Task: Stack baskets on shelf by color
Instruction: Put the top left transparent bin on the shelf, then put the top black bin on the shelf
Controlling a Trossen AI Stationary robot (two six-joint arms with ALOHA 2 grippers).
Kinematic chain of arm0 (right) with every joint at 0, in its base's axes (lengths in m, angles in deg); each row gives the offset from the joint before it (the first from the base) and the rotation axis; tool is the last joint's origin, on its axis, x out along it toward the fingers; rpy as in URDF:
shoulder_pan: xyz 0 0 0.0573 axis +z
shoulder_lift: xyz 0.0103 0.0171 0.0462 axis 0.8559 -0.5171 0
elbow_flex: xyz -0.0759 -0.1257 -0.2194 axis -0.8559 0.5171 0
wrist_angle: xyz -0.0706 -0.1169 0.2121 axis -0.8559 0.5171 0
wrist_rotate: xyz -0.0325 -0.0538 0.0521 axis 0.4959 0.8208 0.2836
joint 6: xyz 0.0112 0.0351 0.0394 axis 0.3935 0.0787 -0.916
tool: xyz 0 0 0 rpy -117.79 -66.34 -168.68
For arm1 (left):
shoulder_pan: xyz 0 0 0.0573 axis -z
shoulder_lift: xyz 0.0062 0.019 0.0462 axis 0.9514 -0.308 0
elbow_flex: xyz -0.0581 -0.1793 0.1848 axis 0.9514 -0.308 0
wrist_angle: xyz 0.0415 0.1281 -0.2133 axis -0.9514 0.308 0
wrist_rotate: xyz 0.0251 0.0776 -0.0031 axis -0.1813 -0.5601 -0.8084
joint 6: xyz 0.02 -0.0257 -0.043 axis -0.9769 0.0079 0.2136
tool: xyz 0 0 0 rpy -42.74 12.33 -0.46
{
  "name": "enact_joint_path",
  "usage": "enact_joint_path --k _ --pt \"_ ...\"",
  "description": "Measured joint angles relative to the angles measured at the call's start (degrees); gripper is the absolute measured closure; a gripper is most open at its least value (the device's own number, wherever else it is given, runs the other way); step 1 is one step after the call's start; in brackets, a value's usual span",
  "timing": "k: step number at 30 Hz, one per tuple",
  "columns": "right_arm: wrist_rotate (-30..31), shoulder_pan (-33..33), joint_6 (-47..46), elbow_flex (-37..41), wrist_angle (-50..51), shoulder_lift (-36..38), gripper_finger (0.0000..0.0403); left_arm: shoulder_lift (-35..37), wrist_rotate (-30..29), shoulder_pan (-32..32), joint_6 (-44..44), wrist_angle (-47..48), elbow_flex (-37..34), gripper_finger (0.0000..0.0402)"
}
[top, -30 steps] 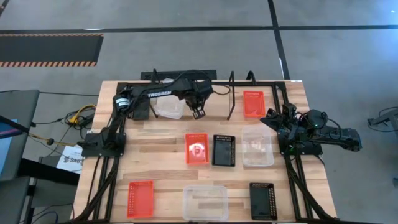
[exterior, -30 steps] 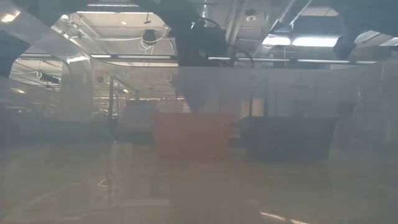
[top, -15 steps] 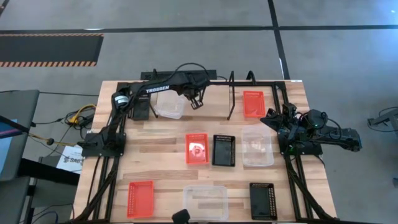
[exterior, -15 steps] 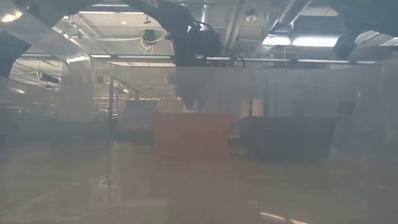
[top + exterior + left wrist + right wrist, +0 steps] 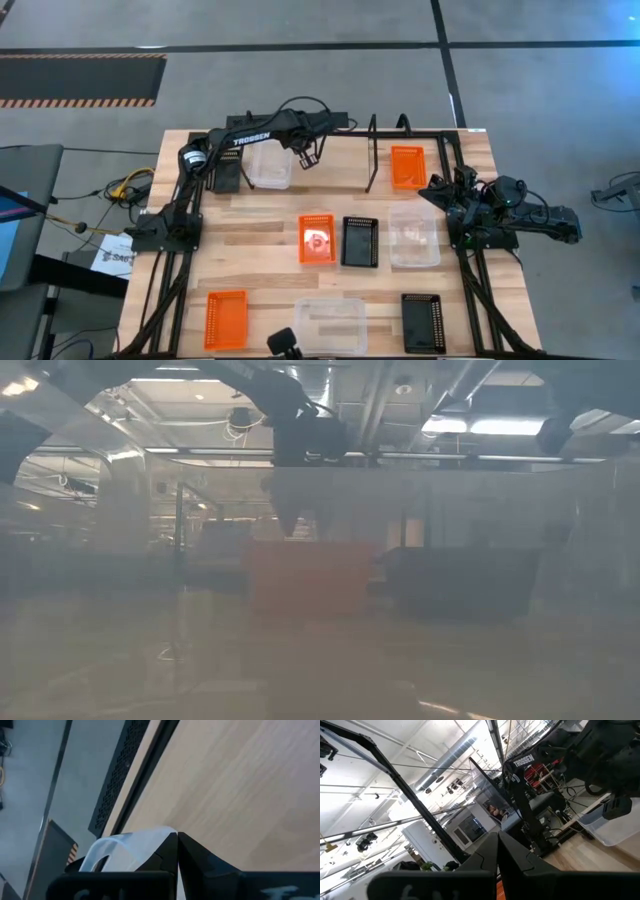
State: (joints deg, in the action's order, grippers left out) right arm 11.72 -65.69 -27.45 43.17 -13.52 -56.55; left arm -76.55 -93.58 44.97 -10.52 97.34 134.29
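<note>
Left pincer (image 5: 306, 156) clenched, empty, hovering at 12 o'clock over shelf (image 5: 372, 168), just beside clear basket (image 5: 270, 168) on shelf. Orange basket (image 5: 407, 167) on shelf toward 1 o'clock. Six baskets loose on bench (image 5: 260, 225): orange (image 5: 317, 239), black (image 5: 360, 241), clear (image 5: 413, 235) mid-row. Right pincer (image 5: 440, 192) parked at 3 o'clock, clenched, empty. Judgement: fetch next clear basket; open fingers first, grip rim squarely, nest straight into shelf basket.

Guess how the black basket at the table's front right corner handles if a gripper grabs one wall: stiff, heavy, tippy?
The black basket looks like thin moulded plastic with perforated walls, so probably light and fairly stiff, though one wall may flex. It sits low, flat and empty on the table, so tipping seems unlikely, but a push would probably slide it.
</note>
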Motion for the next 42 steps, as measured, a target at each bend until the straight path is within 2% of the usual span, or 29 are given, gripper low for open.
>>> enact_joint_path --k 4,7,14,16,17,20,24,30,36,42 --pt "-0.01 0.0 0.0 0.0 0.0 0.01 0.037 -0.08 -2.53 0.0 -0.45 0.75 0.68 0.0401" --pt "-0.01 0.0 -0.02 0.0 0.02 0.0 0.037 -0.09 -2.49 0.45 0.97 2.99 3.81 0.0402" --pt "-0.02 0.0 -0.05 0.0 0.02 0.0 0.037 -0.11 -3.8 6.34 9.59 22.48 22.73 0.0402" --pt "-0.02 0.0 -0.04 0.0 0.16 0.01 0.037 0.12 -7.37 8.51 12.21 28.05 27.9 0.0402" --pt "-0.08 0.0 -0.04 0.0 0.27 0.01 0.037 1.61 -9.96 9.75 12.8 27.73 27.51 0.0401" --pt "-0.29 0.09 -0.04 0.0 0.28 0.01 0.037 8.33 -11.14 12.7 14.33 28.49 22.25 0.0402" --pt "-0.53 0.1 0.06 0.0 0.58 0.01 0.037 18.52 -8.18 16.16 18.98 28.15 14.98 0.0402" --pt "-0.66 0.0 0.09 0.0 0.72 0.01 0.037 33.91 -8.49 18.96 27.9 28.15 3.04 0.0402" --pt "-0.66 0.02 0.07 0.0 0.69 0.01 0.037 46.96 0.49 18.97 22.83 28.06 -11.15 0.0396" --pt "-0.63 0.01 -0.16 0.0 0.68 0.01 0.037 55.89 8.52 18.97 22.25 28.23 -25.86 0.0354"
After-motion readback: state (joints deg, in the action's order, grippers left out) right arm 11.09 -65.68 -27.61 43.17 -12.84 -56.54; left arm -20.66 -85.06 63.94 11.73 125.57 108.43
